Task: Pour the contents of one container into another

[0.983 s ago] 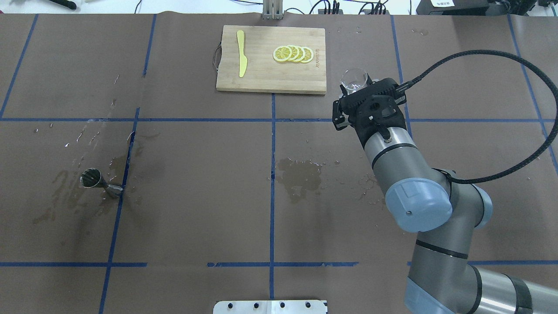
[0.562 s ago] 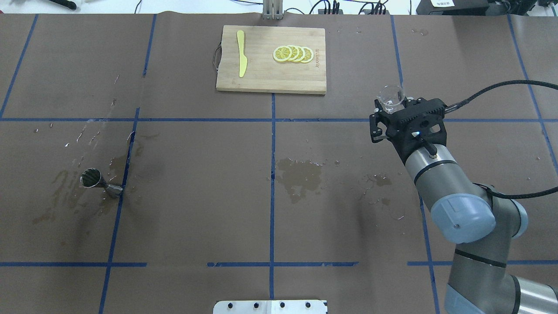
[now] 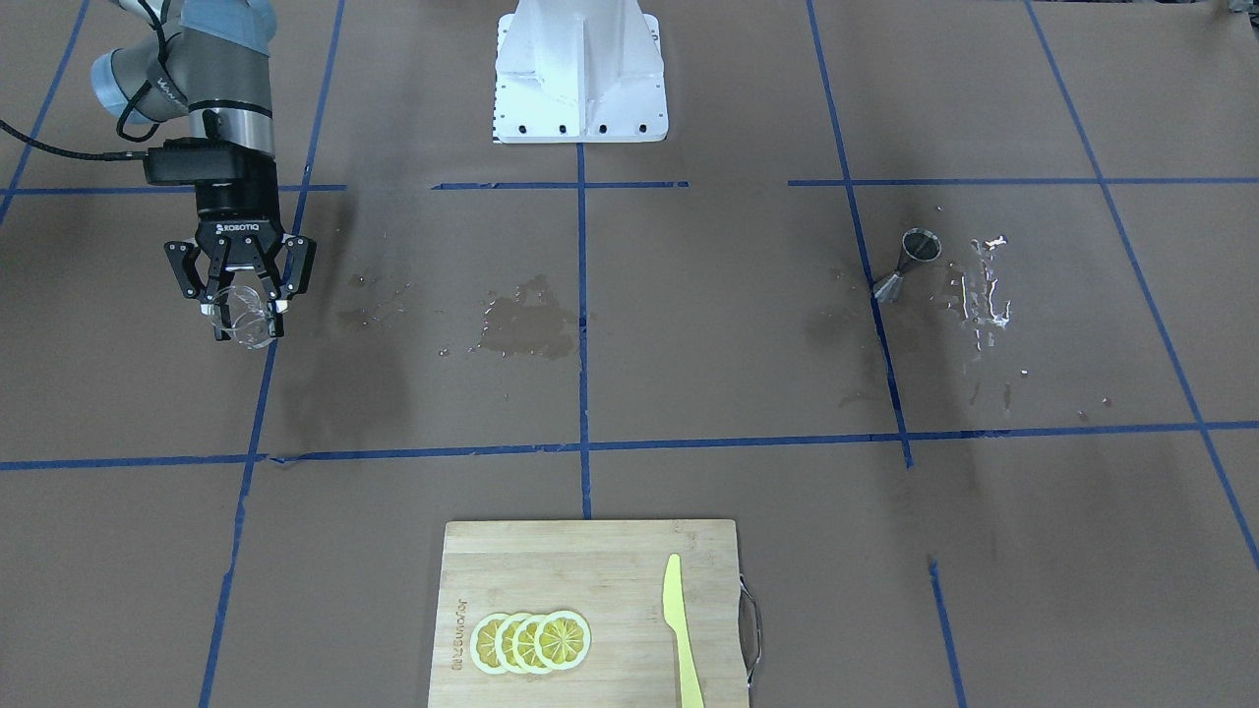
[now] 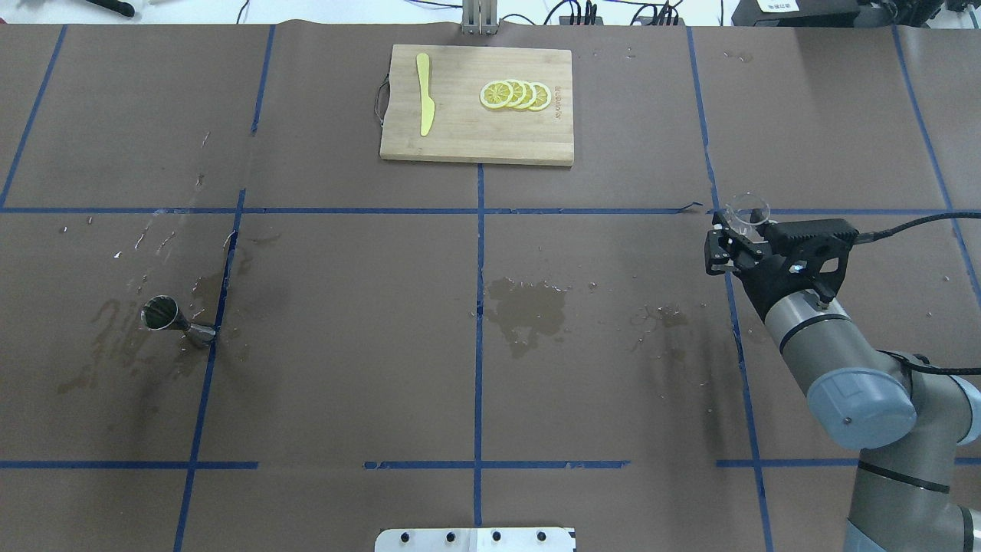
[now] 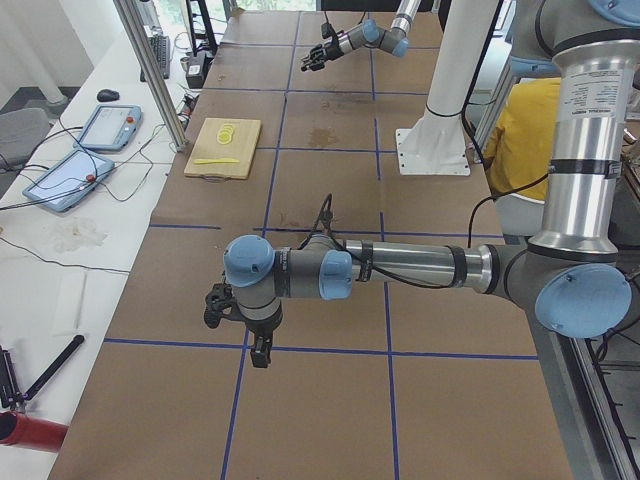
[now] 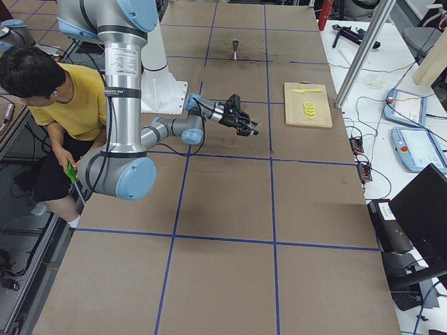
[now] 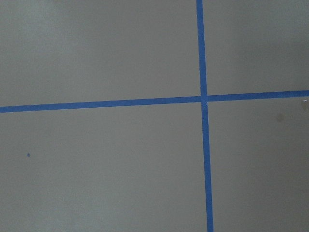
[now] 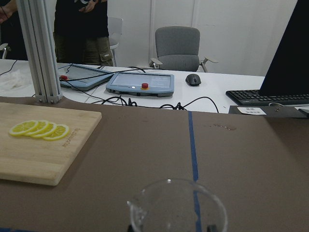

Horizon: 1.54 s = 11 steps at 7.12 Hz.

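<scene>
My right gripper (image 4: 737, 230) is shut on the clear cup (image 4: 748, 208), which it holds rim up above the table's right half. The front-facing view shows that right gripper (image 3: 242, 303) with the cup (image 3: 246, 324) between its fingers. In the right wrist view the cup's rim (image 8: 176, 203) fills the bottom edge. The steel jigger (image 4: 173, 317) stands far off on the left half, beside wet streaks; it also shows as the jigger (image 3: 911, 260) in the front-facing view. My left gripper (image 5: 213, 305) hangs over bare table in the exterior left view only, and it is empty, but I cannot tell whether it is open or shut.
A wooden cutting board (image 4: 460, 130) at the far middle carries lemon slices (image 4: 515, 94) and a yellow knife (image 4: 424, 93). A wet patch (image 4: 529, 307) darkens the table's middle. A person in a yellow shirt (image 6: 80, 105) sits beside the robot's base.
My right arm has swung to the right and back toward the robot, carrying the clear cup away from the cutting board. The jigger has not moved.
</scene>
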Tool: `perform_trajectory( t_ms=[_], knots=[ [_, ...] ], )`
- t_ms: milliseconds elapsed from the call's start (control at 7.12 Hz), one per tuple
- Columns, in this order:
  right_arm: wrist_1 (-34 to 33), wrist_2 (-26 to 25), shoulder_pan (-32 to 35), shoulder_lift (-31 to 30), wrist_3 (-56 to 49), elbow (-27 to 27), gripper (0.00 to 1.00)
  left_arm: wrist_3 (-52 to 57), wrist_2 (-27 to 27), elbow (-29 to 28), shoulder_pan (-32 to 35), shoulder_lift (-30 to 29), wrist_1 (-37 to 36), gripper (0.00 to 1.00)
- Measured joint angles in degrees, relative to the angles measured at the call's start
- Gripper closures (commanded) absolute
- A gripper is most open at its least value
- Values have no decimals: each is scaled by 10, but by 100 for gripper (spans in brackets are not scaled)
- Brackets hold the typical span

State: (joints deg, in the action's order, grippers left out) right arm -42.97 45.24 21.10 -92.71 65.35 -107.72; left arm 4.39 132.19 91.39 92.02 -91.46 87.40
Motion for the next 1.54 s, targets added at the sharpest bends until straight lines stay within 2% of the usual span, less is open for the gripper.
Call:
perform_trajectory(
  t_ms=[281,562,702,842,1264,1544],
  knots=[
    [32,-54,-44,-19,28,37,100,0,0,1,0,0,0,0],
    [113,-123,-96,-21,31,101,99,0,0,1,0,0,0,0],
    [151,-148,-112,-21,29,133,91,0,0,1,0,0,0,0],
    [169,-164,-122,-20,26,151,90,-1,0,1,0,0,0,0],
    [179,-173,-136,-22,19,169,81,0,0,1,-1,0,0,0],
    [184,-171,-140,-23,3,172,80,0,0,1,-1,0,0,0]
  ],
)
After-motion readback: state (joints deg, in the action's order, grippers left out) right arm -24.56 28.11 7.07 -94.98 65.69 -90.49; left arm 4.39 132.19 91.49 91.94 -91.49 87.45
